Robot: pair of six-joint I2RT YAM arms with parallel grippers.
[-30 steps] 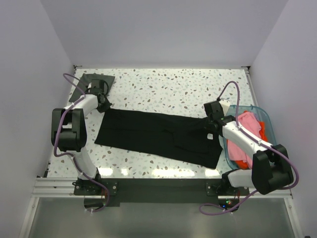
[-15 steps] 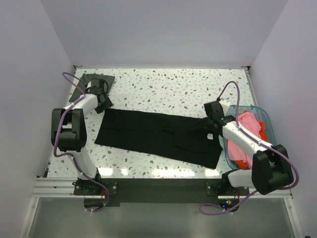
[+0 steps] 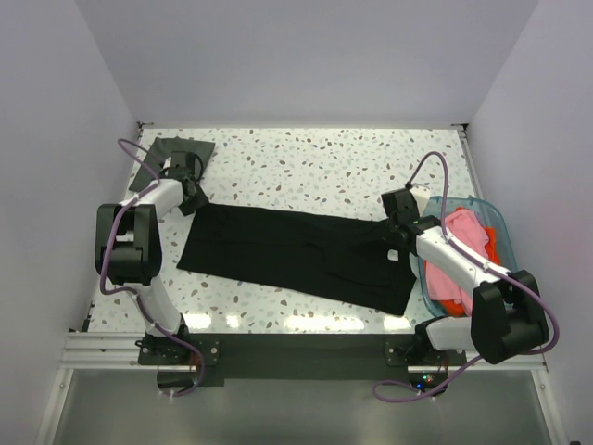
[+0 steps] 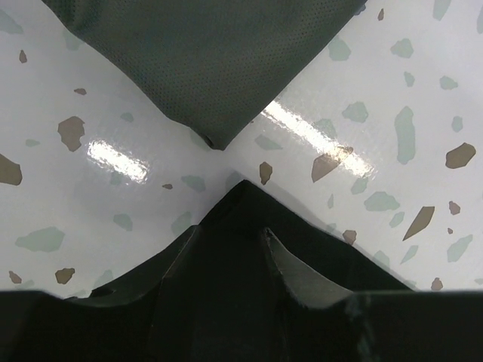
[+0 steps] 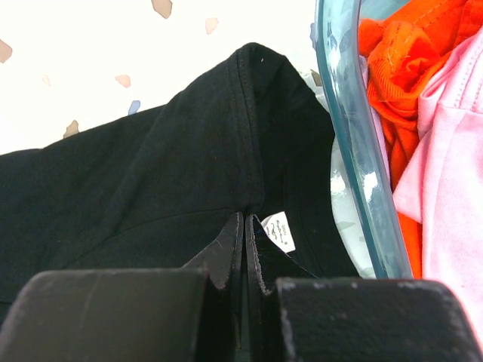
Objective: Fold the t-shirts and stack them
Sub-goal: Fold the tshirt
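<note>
Overhead view only: the black t-shirt [image 3: 296, 250] lies spread flat across the near half of the table [image 3: 324, 158], slanting from the left to the near right. No wrist camera takes in that whole span.
Left wrist view only: a folded corner of the dark grey t-shirt [image 4: 211, 60] points at a corner of the black one, with a narrow strip of speckled tabletop between them.
Right wrist view only: a small white tag [image 5: 279, 231] sits on the black cloth just beside the fingertips, and the clear blue bin [image 5: 343, 113] rises close on the right.
Left pincer [image 3: 193, 197]: its fingers stand apart over the far-left corner of the black t-shirt. The cloth corner lies between them and they are not closed on it.
Right pincer [image 5: 247, 226]: its fingers are pressed together on the right edge of the black t-shirt, and a fold of the cloth runs in between the tips.
Other shirts: the dark grey one lies folded in the far-left corner of the table. The pink t-shirt [image 3: 468, 232] and the orange t-shirt [image 3: 449, 298] are heaped in the bin.
Edges: the near hem of the black t-shirt runs close to the table's front edge, and its right end lies just beside the bin.
Open room: speckled tabletop shows from the shirt's far edge to the back wall, widest at the middle and far right.
</note>
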